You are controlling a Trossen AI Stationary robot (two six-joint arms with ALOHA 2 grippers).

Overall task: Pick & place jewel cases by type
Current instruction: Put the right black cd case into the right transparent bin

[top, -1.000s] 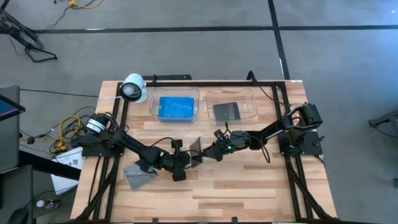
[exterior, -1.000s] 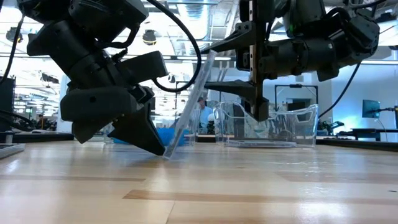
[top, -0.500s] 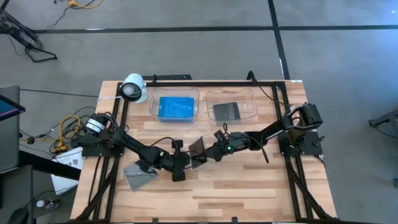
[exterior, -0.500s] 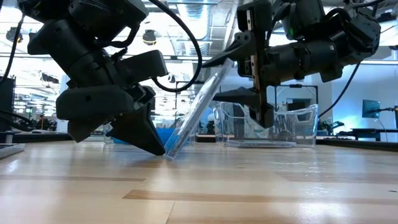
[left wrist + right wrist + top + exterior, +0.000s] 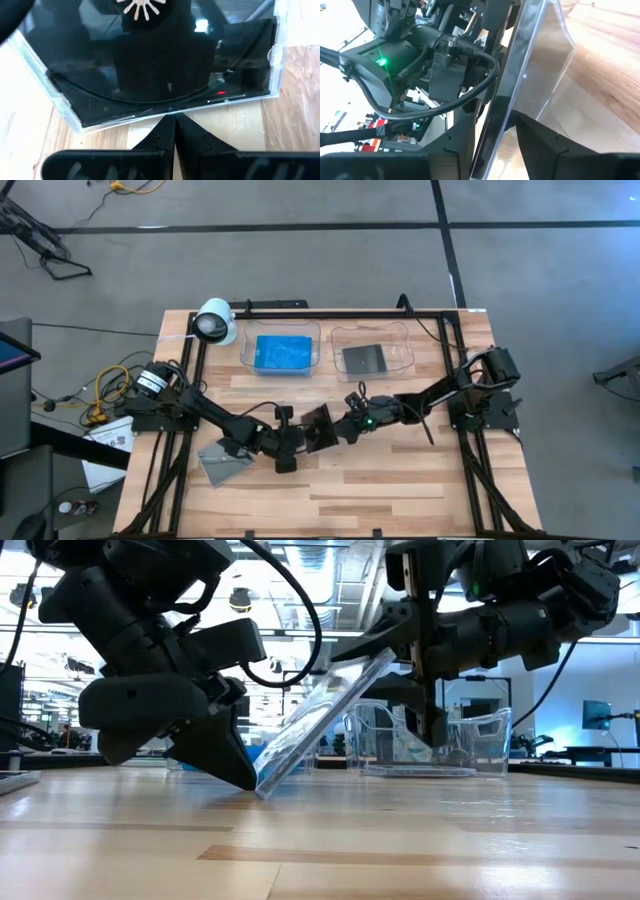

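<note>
A dark jewel case (image 5: 318, 425) with a clear frame stands tilted at mid-table, its lower edge (image 5: 262, 783) on the wood and its upper edge raised toward the table's right. My left gripper (image 5: 298, 442) is shut, its fingertips at that lower edge. My right gripper (image 5: 340, 423) is part open around the upper edge. A grey jewel case (image 5: 225, 461) lies flat near the left arm. Blue cases fill the left tray (image 5: 285, 352). One dark case lies in the right tray (image 5: 365, 358). My left gripper (image 5: 175, 125) presses its shut fingertips against the case's lower edge (image 5: 170, 111), slanting down from the table's left, at table level. My right gripper (image 5: 495, 135) has the case's raised upper edge (image 5: 507, 105) loosely between its two parted fingers, coming from the table's right. The case leans in the hold, its bottom edge on the table.
A white cylindrical camera (image 5: 215, 322) sits at the far left corner. The two clear trays stand side by side along the far edge. A dark frame (image 5: 320, 313) rims the table. Bare wood lies along the near edge.
The jewel case has tipped from nearly upright to a lower lean toward the table's right. Its upper edge has swung down and right with my right gripper, while its lower edge has stayed against my left gripper's shut fingertips.
</note>
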